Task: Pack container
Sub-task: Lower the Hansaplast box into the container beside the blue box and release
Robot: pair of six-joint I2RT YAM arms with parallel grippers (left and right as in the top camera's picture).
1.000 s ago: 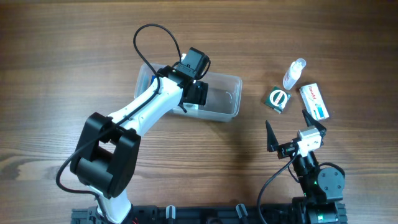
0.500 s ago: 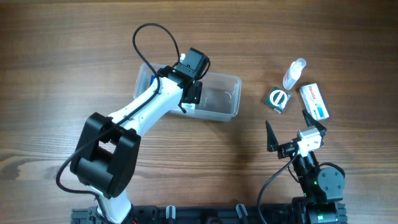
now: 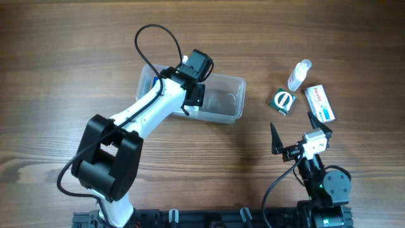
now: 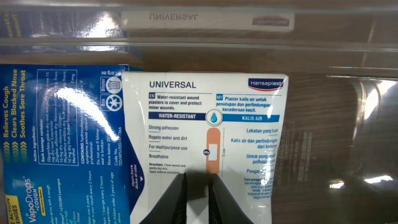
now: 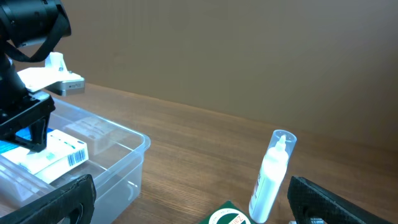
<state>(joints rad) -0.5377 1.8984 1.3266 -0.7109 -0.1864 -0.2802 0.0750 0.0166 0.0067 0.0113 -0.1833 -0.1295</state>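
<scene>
Wood-grain tabletop (image 3: 63,63) with a clear plastic container (image 3: 242,95), likely light, stiff and slick; its rim suits pinching. Above a plaster box (image 4: 186,112) inside, the left hand (image 4: 198,177) has its fingers together; the right hand (image 3: 292,121) is spread wide.

clear container (image 3: 231,101), white box (image 4: 205,124), blue box (image 4: 56,143)

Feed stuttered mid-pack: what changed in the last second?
The left gripper closed its jaws inside the container, over the plaster box; nothing shows between them. The open right gripper, bottle, green box and white box stayed put.
</scene>
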